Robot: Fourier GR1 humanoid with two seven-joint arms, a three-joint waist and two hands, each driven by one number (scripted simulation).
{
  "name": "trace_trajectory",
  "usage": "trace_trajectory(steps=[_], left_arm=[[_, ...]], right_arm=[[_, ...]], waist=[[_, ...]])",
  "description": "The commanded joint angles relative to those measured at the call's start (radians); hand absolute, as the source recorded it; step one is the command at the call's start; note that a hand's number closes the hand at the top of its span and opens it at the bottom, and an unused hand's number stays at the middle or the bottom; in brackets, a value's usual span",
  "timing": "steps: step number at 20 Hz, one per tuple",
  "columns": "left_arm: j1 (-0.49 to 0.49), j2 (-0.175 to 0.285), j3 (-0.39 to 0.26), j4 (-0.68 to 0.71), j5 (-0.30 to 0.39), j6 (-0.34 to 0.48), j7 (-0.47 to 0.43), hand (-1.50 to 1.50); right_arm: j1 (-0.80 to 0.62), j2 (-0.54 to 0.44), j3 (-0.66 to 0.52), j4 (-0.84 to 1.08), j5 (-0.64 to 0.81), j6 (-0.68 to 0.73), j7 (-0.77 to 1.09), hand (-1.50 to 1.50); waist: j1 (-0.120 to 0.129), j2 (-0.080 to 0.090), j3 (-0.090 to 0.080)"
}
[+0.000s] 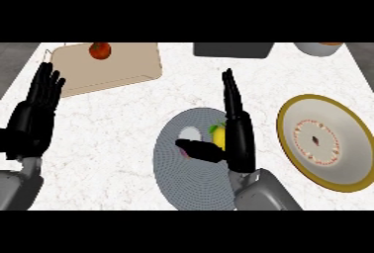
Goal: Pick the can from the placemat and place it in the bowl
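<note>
A round grey placemat lies at the centre front of the counter. On it stands the can, showing a pale top and a pinkish side. My right hand is open just right of the can, with straight fingers pointing to the far side and the thumb stretched left along the can's near side. The hand hides part of the can. The bowl, grey with a gold rim, sits to the right of the placemat. My left hand rests open at the left edge, fingers up.
A tan cutting board with a red fruit lies at the back left. A dark grey object and a pale dish stand along the far edge. White marble counter shows between the placemat and the board.
</note>
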Motion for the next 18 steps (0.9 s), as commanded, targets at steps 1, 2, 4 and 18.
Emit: trace_trajectory(steps=[1,2,4,18], left_arm=[[-0.025,0.029,0.031,0.026,0.011,-0.024,0.007,0.00],[-0.027,0.023,0.040,0.037,0.021,-0.027,0.006,0.00],[-0.013,0.047,0.053,0.010,0.034,-0.033,0.031,0.00],[0.006,0.010,0.061,0.068,0.022,-0.047,-0.042,0.00]], right_arm=[[-0.078,0.041,0.134,0.087,0.223,-0.131,0.185,-1.50],[-0.076,0.042,0.142,0.106,0.281,-0.118,0.254,-1.50],[-0.111,0.043,0.122,0.142,0.360,-0.051,0.382,-1.50],[-0.330,0.043,0.251,-0.035,0.283,0.672,1.182,-1.50]], waist=[[-0.012,0.000,-0.001],[-0.032,-0.003,-0.001],[-0.032,-0.016,-0.002],[-0.039,-0.004,0.003]])
